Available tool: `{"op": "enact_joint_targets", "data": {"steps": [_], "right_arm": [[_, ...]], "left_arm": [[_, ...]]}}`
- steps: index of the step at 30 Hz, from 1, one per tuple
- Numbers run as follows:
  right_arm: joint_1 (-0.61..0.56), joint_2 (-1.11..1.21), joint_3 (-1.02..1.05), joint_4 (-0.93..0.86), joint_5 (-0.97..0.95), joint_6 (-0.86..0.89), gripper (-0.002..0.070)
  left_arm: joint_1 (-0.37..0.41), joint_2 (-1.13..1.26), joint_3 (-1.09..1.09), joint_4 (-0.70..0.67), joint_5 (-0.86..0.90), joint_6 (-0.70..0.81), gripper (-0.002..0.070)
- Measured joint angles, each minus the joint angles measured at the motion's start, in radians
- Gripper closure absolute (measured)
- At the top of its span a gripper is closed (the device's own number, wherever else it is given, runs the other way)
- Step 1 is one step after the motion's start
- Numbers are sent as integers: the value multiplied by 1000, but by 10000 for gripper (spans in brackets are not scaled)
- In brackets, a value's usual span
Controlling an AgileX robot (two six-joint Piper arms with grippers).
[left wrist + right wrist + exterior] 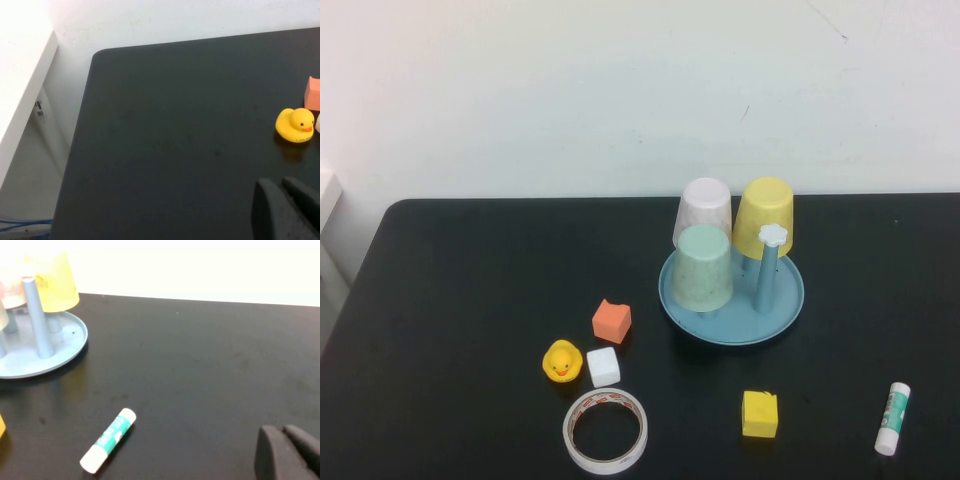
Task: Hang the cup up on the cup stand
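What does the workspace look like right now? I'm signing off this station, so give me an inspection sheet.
Surface: black table, no spills seen.
Job's things: mint-green cup upside down on the cup stand, beside pinkish-white cup and yellow cup; one post bare.
Clutter: duck, orange block, white block, tape roll, yellow block, glue stick.
Grippers: left gripper and right gripper shut, empty, parked above the table.
Cables: blue cable below the table's edge.
Surroundings: white wall.

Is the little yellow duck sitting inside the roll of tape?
No, the yellow duck sits on the black table beside the white cube, outside the tape roll.
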Motion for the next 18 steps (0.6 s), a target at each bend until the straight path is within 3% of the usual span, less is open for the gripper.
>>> {"op": "enact_joint_targets", "data": {"steps": [18], "right_arm": [[0, 0, -5, -18, 25, 8, 678]], "left_arm": [[0, 0, 0, -2, 0, 0, 676]]}}
